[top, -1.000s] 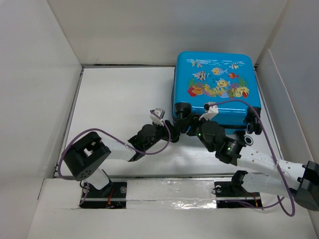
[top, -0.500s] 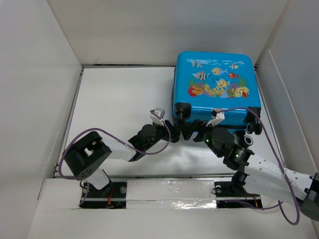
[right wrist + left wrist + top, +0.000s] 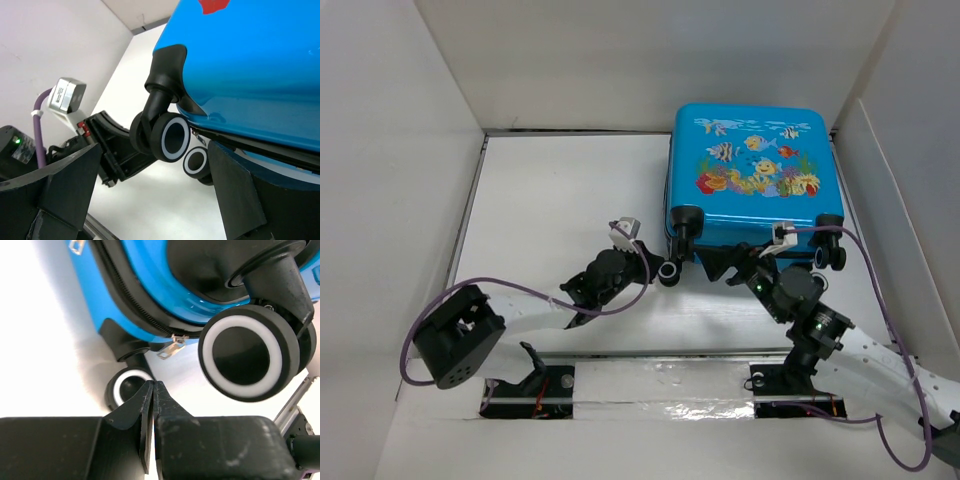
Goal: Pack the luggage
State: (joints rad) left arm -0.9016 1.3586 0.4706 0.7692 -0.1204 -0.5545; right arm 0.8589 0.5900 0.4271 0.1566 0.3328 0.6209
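The luggage [image 3: 750, 175], a bright blue fish-print suitcase, lies shut and flat at the back right, wheels toward me. My left gripper [image 3: 666, 270] sits just off its near left corner wheel [image 3: 684, 218]. In the left wrist view the gripper [image 3: 153, 385] is shut with nothing between its fingers. A silver zipper pull [image 3: 172, 346] hangs a little beyond the tips, apart from them, beside a large wheel [image 3: 247, 355]. My right gripper [image 3: 723, 263] is at the near edge of the luggage, open wide [image 3: 155, 175], with two wheels [image 3: 172, 136] ahead of it.
White walls enclose the table on the left, back and right. The luggage [image 3: 250, 65] nearly touches the right wall. My left arm's black gripper body [image 3: 115, 150] shows close by in the right wrist view. White tabletop [image 3: 560, 190] spreads left of the luggage.
The left gripper has shut and drawn back slightly to the left, and its arm has swung lower. The right gripper has opened wide and shifted right along the near edge of the luggage.
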